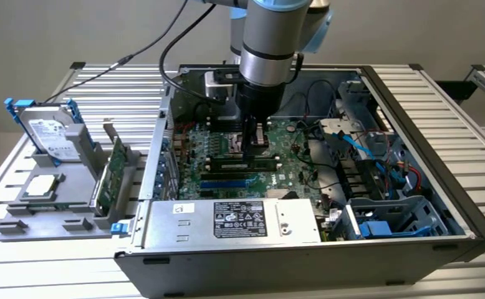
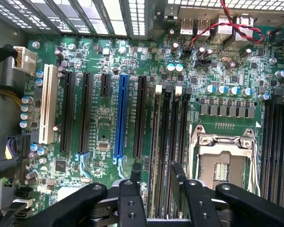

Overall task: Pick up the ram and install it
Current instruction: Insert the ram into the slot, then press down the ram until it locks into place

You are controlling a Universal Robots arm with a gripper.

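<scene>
**A:** Logging the step in hand: the gripper (image 1: 257,144) is hanging low inside the open computer case (image 1: 409,118), over the motherboard (image 1: 194,163), just beside the CPU socket (image 2: 222,163).

**B:** Where is the ram (image 1: 242,166) lying?

**A:** In the exterior view, a narrow green stick with dark chips is showing along the black memory slots (image 2: 173,142), between the socket and the blue expansion slot (image 2: 120,116). I am reading that stick as the ram, apparently resting in a slot rather than lying on the tabletop (image 1: 76,274).

**B:** Is the gripper (image 2: 156,171) holding it?

**A:** I cannot tell. In the wrist view the gripper is lining up directly over those slots, but the stick is presenting edge-on, if at all.

**B:** So which step are we recording?

**A:** I am judging this as the install step, at or near seating, with pickup looking done.

**B:** What is the next move calling for?

**A:** By my reading, it is calling for a straight push along the slot line, with no tilt. The pale latches (image 2: 178,89) at the slot ends are needing to catch. Crowded capacitors and the socket alongside are leaving little room for sideways error.
</scene>
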